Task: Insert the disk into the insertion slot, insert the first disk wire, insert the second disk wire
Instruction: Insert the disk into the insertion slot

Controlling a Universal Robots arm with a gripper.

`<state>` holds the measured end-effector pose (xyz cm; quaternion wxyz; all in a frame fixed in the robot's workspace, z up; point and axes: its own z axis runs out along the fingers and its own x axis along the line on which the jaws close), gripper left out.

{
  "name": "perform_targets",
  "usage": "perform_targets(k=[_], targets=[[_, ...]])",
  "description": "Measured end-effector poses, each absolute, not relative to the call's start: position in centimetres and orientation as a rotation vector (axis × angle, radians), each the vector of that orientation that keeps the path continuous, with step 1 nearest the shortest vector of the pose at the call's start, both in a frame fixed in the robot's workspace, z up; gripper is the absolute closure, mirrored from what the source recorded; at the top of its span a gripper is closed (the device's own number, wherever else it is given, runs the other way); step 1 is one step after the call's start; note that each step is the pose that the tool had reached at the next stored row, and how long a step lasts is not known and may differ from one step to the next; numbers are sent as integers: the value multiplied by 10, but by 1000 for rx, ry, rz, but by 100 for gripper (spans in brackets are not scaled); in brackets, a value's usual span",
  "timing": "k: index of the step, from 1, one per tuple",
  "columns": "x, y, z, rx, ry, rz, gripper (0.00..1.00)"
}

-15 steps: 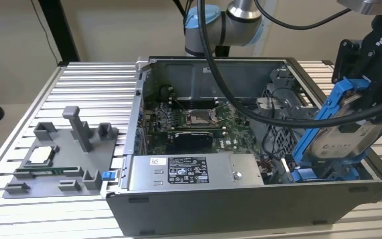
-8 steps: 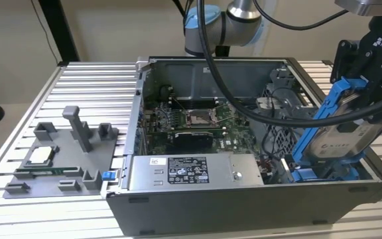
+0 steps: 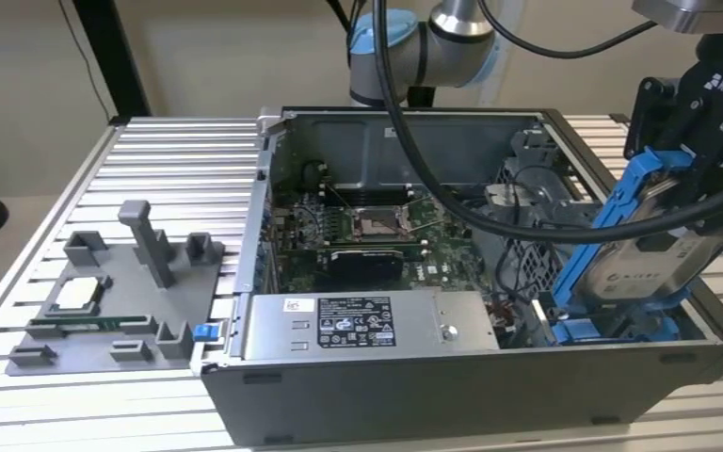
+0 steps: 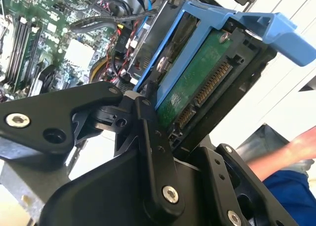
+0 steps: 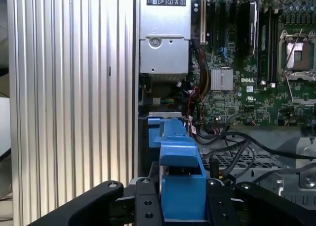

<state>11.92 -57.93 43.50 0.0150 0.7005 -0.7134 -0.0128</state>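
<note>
Exterior view: the gripper (image 3: 676, 184) hangs over the open computer case (image 3: 462, 395) on the ribbed tabletop (image 3: 173, 160), its fingers closed on the disk (image 3: 638, 259). The disk stands tilted, with its long axis running from 1 o'clock to 7 o'clock. The fingers hold the upper end, and the lower end is near the insertion slot (image 3: 594, 331).

Second wrist view: the disk's green circuit board (image 4: 197, 82) sits clamped between the black fingers (image 4: 150, 132).

First wrist view: the blue carrier frame (image 5: 180, 161) lies between both fingers.

The disk (image 3: 638, 256) pairs dull silver metal with smooth blue plastic. The pincer (image 3: 695, 198) is matt black, the desk (image 3: 173, 151) ribbed bare metal with a soft sheen.
</note>
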Motion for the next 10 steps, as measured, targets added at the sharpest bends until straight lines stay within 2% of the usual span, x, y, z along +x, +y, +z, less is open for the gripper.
perform_targets(k=[10], targets=[[119,-579,426,2181,-2221,-41,100]])
